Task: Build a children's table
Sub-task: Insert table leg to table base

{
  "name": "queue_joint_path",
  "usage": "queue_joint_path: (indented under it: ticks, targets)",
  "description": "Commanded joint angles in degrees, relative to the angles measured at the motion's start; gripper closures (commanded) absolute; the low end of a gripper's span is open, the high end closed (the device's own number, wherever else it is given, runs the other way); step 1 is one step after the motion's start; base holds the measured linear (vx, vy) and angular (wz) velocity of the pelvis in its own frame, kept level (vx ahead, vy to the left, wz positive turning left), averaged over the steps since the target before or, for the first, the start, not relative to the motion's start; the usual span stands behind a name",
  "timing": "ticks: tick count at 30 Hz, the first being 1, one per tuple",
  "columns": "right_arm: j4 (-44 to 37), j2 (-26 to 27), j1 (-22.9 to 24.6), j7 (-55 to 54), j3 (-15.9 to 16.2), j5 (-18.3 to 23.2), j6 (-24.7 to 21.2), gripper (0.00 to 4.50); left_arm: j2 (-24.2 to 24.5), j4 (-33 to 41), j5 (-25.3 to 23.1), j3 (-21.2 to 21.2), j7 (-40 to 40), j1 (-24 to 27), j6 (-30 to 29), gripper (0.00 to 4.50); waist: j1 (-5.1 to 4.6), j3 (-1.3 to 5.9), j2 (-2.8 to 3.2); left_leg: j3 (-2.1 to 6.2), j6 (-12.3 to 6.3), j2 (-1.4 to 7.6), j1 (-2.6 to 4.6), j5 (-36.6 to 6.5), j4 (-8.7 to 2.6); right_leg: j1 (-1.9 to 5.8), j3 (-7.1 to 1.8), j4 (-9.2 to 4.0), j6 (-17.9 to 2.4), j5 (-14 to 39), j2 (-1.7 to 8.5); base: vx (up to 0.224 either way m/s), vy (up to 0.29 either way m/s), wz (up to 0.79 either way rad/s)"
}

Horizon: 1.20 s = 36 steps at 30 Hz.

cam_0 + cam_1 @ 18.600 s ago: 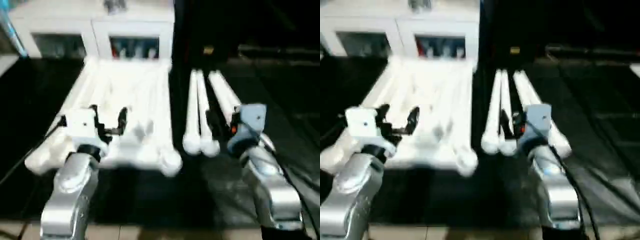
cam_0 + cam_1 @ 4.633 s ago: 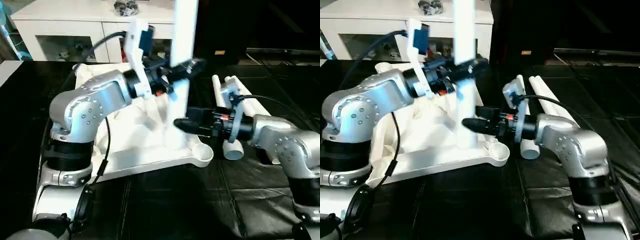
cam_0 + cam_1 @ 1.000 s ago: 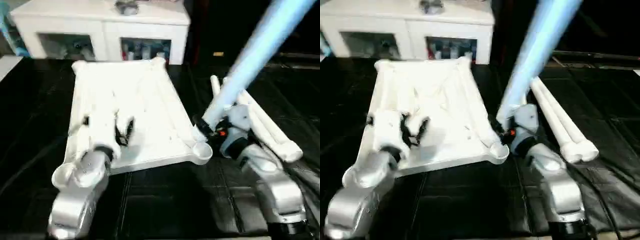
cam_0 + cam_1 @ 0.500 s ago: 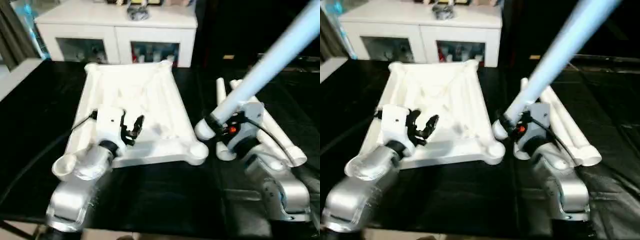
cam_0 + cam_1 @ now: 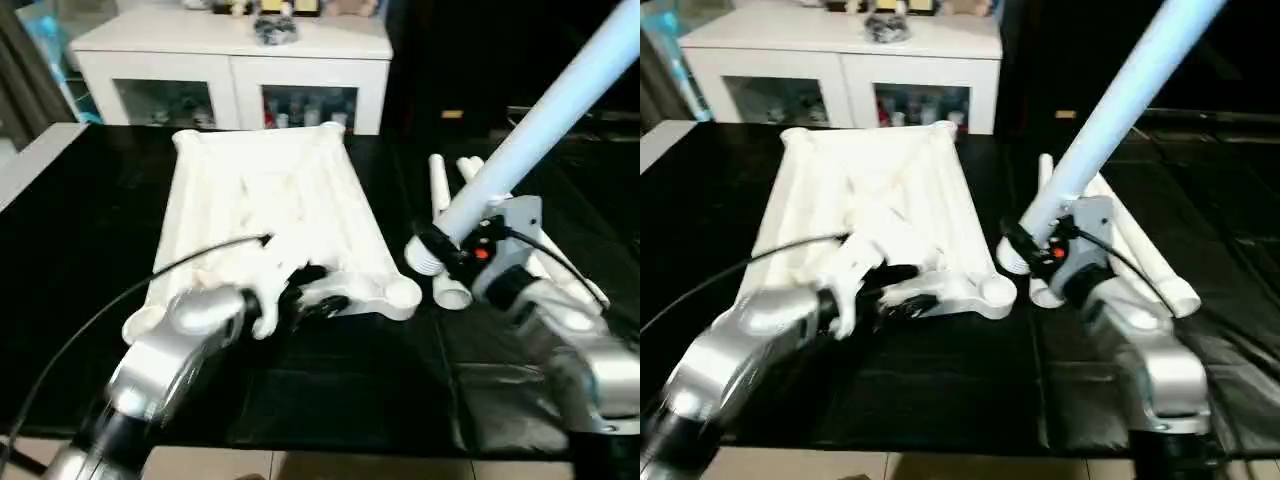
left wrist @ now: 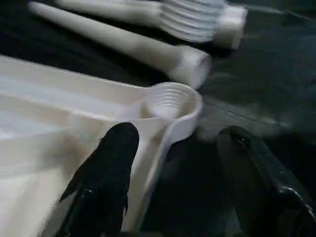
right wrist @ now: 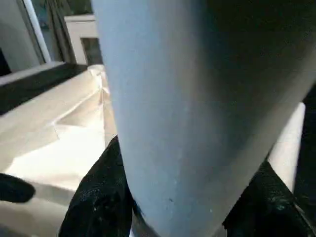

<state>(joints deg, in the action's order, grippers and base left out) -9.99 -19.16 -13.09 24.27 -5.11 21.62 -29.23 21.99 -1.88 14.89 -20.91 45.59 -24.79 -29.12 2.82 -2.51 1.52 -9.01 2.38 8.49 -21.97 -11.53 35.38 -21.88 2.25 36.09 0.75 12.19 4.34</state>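
Observation:
The white table top (image 5: 268, 215) lies upside down on the black surface, ribs up. My left gripper (image 5: 322, 290) is open at its near right corner. One finger (image 6: 111, 163) hangs over the top's underside and the other finger (image 6: 252, 168) is outside the rim, just short of the corner socket (image 6: 170, 101). My right gripper (image 5: 442, 248) is shut on the thick end of a white leg (image 5: 545, 110). The leg slants up and to the right, its end hovering right of that socket. In the right wrist view the leg (image 7: 197, 98) sits between both black fingers.
Loose legs (image 5: 438, 195) lie on the black surface right of the top, under my right arm. A white cabinet with glass doors (image 5: 235, 60) stands behind the top. A black cable (image 5: 120, 300) trails from my left arm over the top's near left corner.
My left arm has swung right and turned, bringing its gripper from the top's near middle to the near right corner. The right gripper has closed on its leg and lifted it.

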Motion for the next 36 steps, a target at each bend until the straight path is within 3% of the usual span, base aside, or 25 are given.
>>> queue_joint_path:
  ticks: [1, 4, 5, 7, 8, 9, 14, 20, 36]
  targets:
    - [0.1, -0.8, -0.9, 0.8, 0.1, -0.5, 0.3, 2.58, 0.0, -4.3, -2.3, -2.7, 2.8, -2.4, 2.1, 1.55, -0.10, 3.10, -0.28, 1.27, 1.10, 3.47, 0.56, -11.7, -5.15, 1.95, -2.62, -5.14, -8.9, 13.2, 3.85, 0.000, 0.000, 0.00]
    - [-0.2, -1.1, -0.7, 1.2, 0.2, -0.7, 0.2, 2.58, -0.6, -8.2, -3.4, -3.8, 4.0, -4.6, 1.9, 1.55, -0.27, 3.40, -0.15, 1.06, 0.41, 3.42, 0.59, -10.2, -4.88, 2.15, -2.52, -4.83, -10.3, 9.2, 3.75, 0.000, 0.000, 0.00]
    - [-0.4, -1.1, -0.6, 1.3, 0.2, -0.7, 0.1, 2.58, -0.6, -9.5, -3.9, -4.2, 4.6, -5.2, 1.7, 1.72, -0.32, 3.52, 0.14, 1.10, -0.08, 3.47, 0.54, -8.6, -4.80, 2.26, -2.44, -4.56, -11.2, 6.3, 3.73, 0.000, 0.000, 0.00]
    - [-1.1, -1.0, -0.1, 1.5, 0.2, -0.1, -0.4, 2.58, -0.2, -12.3, -5.2, -5.5, 6.1, -6.6, 1.4, 1.92, -0.58, 3.66, 0.12, 0.98, -1.40, 3.44, 0.56, -6.3, -4.58, 2.45, -2.30, -4.19, -12.9, 1.0, 3.55, 0.000, 0.000, 0.00]
    - [-1.2, -1.1, -0.1, 1.5, 0.2, 0.0, -0.4, 2.58, -0.2, -13.1, -5.4, -5.6, 6.5, -7.0, 1.5, 1.92, -0.63, 3.71, 0.05, 0.96, -1.77, 3.47, 0.53, -5.9, -4.54, 2.58, -2.30, -4.12, -13.3, 0.1, 3.63, 0.000, 0.000, 0.00]
    - [-1.4, -1.1, 0.1, 1.5, 0.3, 0.2, -0.5, 2.58, -0.3, -14.1, -5.6, -5.6, 6.7, -7.4, 1.9, 2.20, -0.63, 3.70, 0.09, 0.90, -2.29, 3.53, 0.59, -5.8, -4.51, 2.61, -2.28, -4.08, -14.1, -0.7, 3.68, 0.000, 0.000, 0.00]
    - [-2.1, -1.4, 0.8, 1.8, 0.4, 0.7, -0.9, 2.58, -1.1, -19.2, -6.7, -5.3, 6.3, -9.4, 3.9, 2.49, -0.62, 3.48, 0.33, 0.62, -3.05, 3.77, 0.84, -6.9, -4.59, 2.55, -2.25, -4.36, -15.2, 0.5, 3.68, 0.000, 0.000, 0.00]
    - [-2.1, -1.5, 0.9, 2.3, 0.6, 0.5, -1.0, 2.58, -1.2, -21.8, -7.2, -5.0, 8.3, -10.6, 4.4, 2.92, -0.59, 3.29, 0.31, 0.54, -1.54, 4.01, 1.06, -9.7, -4.89, 2.42, -2.34, -4.68, -14.8, 5.0, 3.90, 0.000, 0.000, 0.00]
    - [-2.2, -1.8, 0.9, 4.8, 3.0, 1.0, -1.3, 2.58, -1.4, -23.8, -7.5, -4.4, 12.8, -11.0, 5.0, 4.40, -0.56, 3.32, 0.45, 0.60, -1.47, 4.16, 0.95, -9.9, -5.03, 2.48, -2.36, -4.63, -15.4, 4.1, 4.01, 0.000, 0.000, 0.00]
